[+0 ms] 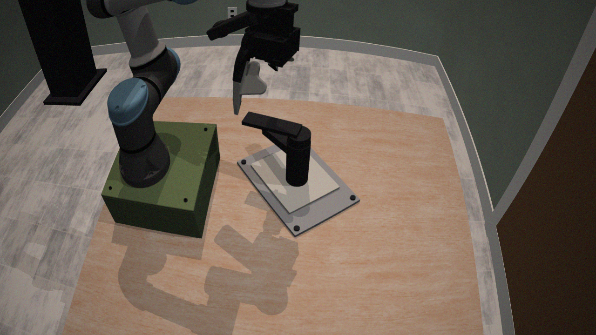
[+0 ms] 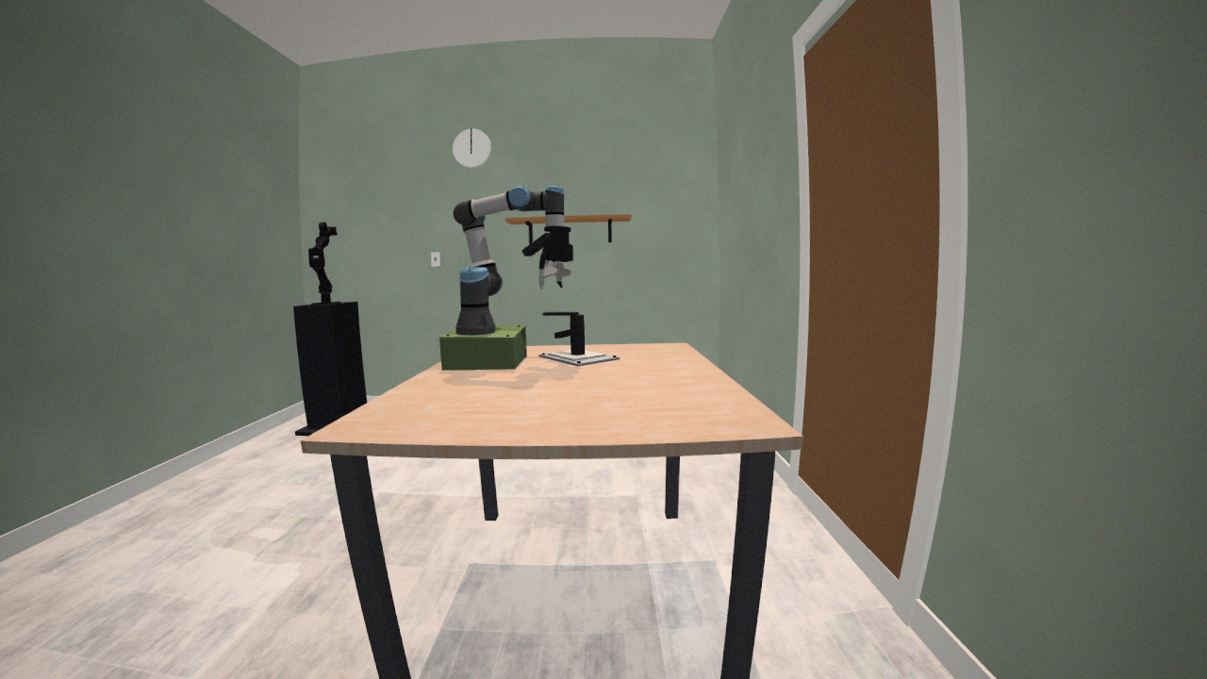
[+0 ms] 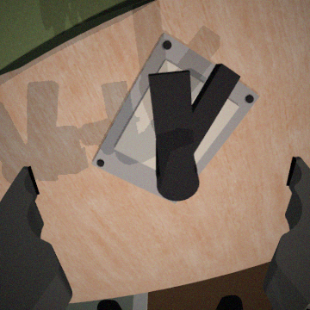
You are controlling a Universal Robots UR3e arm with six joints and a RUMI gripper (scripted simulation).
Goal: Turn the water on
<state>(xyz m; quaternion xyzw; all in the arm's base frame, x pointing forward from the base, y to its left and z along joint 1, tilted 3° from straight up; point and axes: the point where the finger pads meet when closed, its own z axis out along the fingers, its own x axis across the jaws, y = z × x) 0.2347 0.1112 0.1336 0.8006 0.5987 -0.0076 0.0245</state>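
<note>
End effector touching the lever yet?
Apart. The exterior view shows the open end effector hanging well above the lever, with wall visible between them. In the wrist view, the fingers flank the tap without touching it.

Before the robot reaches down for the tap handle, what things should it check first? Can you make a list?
1. Gripper open wide with nothing in it: ok.
2. Lever not lifted yet, lying flat on top of the tap: ok.
3. Gripper high above the lever, not touching it: ok.
4. Tap in the wrist view, between the two fingers: ok.
5. Tap's grey plate flat on the table: ok.
6. Gripper lined up exactly over the lever's tip: cannot tell.
</note>
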